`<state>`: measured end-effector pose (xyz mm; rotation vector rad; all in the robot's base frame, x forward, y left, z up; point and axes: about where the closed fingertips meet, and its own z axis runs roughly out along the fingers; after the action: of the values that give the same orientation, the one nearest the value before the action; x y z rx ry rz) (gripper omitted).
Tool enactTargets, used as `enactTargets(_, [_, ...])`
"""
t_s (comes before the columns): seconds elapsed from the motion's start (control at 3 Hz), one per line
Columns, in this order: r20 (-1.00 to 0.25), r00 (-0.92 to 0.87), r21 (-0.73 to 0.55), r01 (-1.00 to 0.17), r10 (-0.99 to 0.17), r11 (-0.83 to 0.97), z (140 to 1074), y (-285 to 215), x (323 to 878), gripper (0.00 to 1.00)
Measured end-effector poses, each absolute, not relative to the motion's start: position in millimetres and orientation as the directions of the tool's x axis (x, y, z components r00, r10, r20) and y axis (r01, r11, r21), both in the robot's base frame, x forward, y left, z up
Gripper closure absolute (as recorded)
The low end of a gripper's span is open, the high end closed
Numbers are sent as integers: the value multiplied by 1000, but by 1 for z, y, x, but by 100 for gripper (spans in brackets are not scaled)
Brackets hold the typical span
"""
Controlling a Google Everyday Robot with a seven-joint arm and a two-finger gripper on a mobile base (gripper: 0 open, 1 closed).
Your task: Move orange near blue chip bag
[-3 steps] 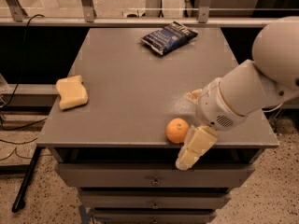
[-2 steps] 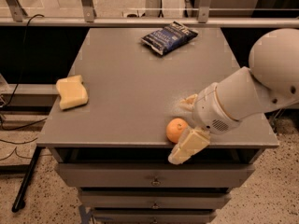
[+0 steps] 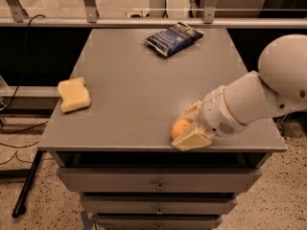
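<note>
The orange (image 3: 180,126) sits on the grey table (image 3: 129,95) near its front edge, right of centre. My gripper (image 3: 189,125) reaches in from the right, its jaws open, one on each side of the orange. The near finger (image 3: 193,139) lies against the fruit's front side at the table edge. The far finger (image 3: 192,110) stands just behind the fruit. The blue chip bag (image 3: 173,37), dark navy with white lettering, lies flat at the table's far edge, well away from the orange.
A pale yellow sponge (image 3: 74,94) lies near the table's left edge. Drawers (image 3: 158,181) sit below the front edge. A metal rail (image 3: 144,22) runs behind the table. My white arm (image 3: 268,90) crosses the table's right edge.
The near finger has swung up from below the table edge and in against the orange. The arm has shifted slightly. The orange has stayed in place.
</note>
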<state>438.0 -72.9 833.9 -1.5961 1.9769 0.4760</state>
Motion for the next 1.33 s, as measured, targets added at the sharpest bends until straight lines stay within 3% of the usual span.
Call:
enactTargets(0.33, [-621,-142,-98,-962,-771,256,850,-88,448,86])
enactTargets(0.67, [-625,-115,-204,-931,-772,304,900,-124,465,100])
enactTargets(1.33, [-640,-119,-229,-914,-759,336,895,-127,478,100])
